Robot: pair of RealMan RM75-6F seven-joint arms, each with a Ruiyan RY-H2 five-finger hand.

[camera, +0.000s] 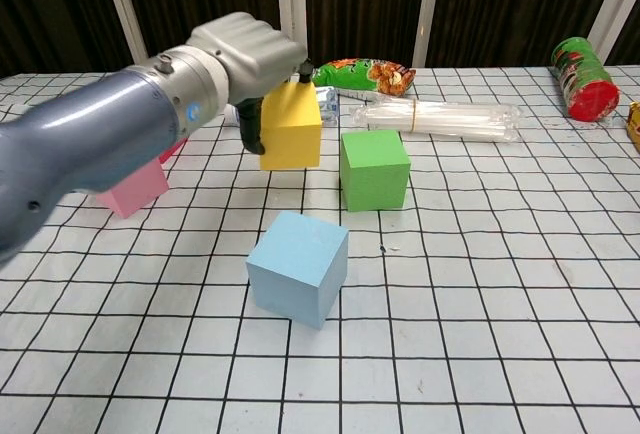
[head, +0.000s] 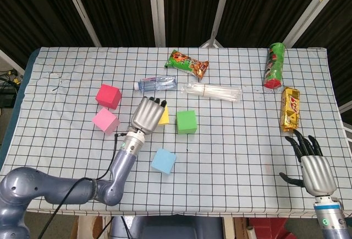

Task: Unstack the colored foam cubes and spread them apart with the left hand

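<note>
Light is bright and even from overhead, leaving only short, soft shadows beneath the cubes on the table (head: 231, 156). The dark slatted backdrop stays dim. Both views are sharp; the chest view bends the grid lines near its edges, and the near forearm looms large and slightly soft.
</note>
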